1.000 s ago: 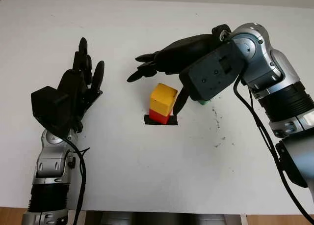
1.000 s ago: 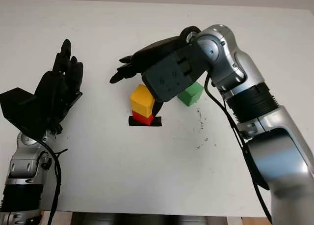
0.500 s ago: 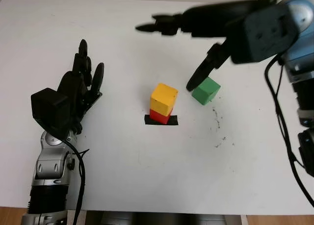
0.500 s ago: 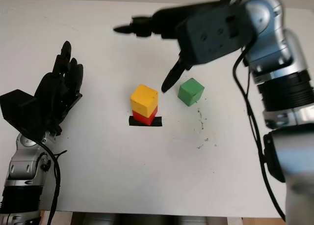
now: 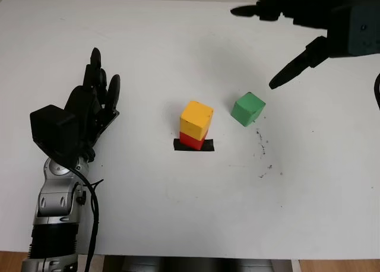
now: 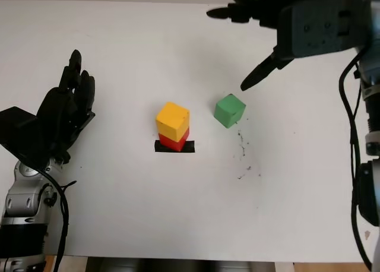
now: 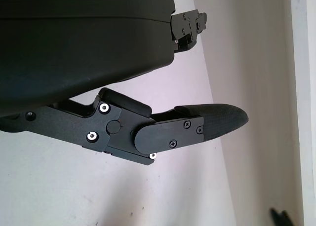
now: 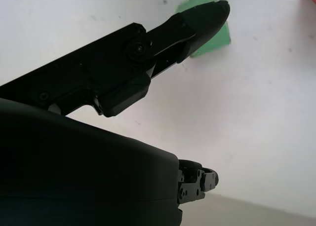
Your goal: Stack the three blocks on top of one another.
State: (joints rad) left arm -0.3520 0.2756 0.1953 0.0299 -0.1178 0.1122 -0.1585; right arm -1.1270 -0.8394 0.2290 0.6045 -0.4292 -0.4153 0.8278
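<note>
1. White tabletop (image 5: 148, 224) carries three blocks near its middle.
2. The yellow block (image 5: 196, 119) sits on top of the red block (image 5: 190, 141), turned a little so its corners do not line up with the one under it.
3. The red block stands on a strip of black tape (image 5: 194, 145) stuck flat to the tabletop; the tape shows on both sides of the block.
4. The green block (image 5: 247, 108) lies by itself on the tabletop, near the two-block stack on the robot's right side and apart from it, turned at an angle.
5. A scatter of small dark marks (image 5: 263, 156) runs across the tabletop just in front of the green block.
6. The right hand (image 6: 279, 37) is open and holds nothing; it hangs above the far right part of the tabletop, beyond the green block, with one finger angled down toward that block but not touching it.
7. In the right wrist view that finger (image 8: 197, 21) lies across the green block (image 8: 215, 38), which looks to be well below it, though the gap is hard to judge.
8. The left hand (image 5: 89, 114) is open and empty, raised on the left side well away from the blocks, fingers pointing away from the robot.
</note>
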